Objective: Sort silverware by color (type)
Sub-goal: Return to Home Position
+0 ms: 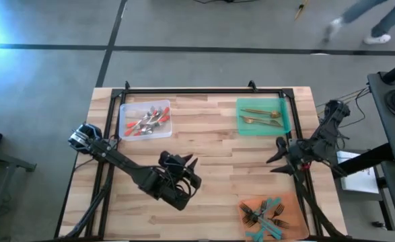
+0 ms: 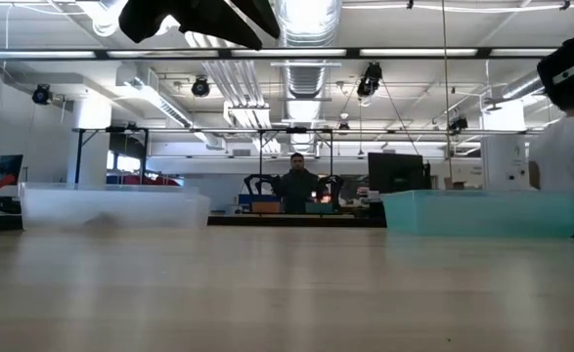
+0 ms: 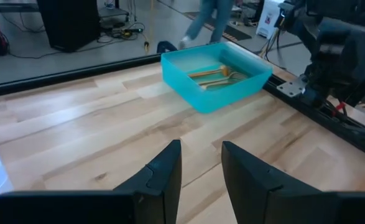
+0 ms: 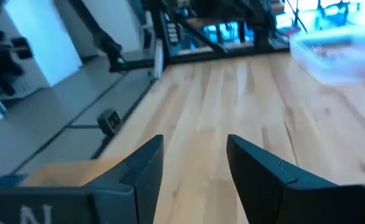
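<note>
Green tray (image 1: 263, 130), gold silverware (image 1: 258, 119) inside

The bench (image 1: 210, 151) is pale blond wood striped in planks, edged by black rails (image 1: 204, 92). The clear tray (image 1: 124, 129) carries red-handled silverware (image 1: 147, 121), the translucent green tray (image 1: 286, 122) gold silverware (image 1: 259, 115), and the orange tray (image 1: 293, 204) teal-handled silverware (image 1: 268, 218). The left end effector (image 3: 201, 163) and right end effector (image 4: 194, 155) are black. The floor (image 1: 42, 74) is grey.

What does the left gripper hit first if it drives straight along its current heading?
Probably the green tray holding gold silverware: it sits almost dead ahead of the left gripper, with only bare table between. If the heading dips, it meets the table first.
</note>
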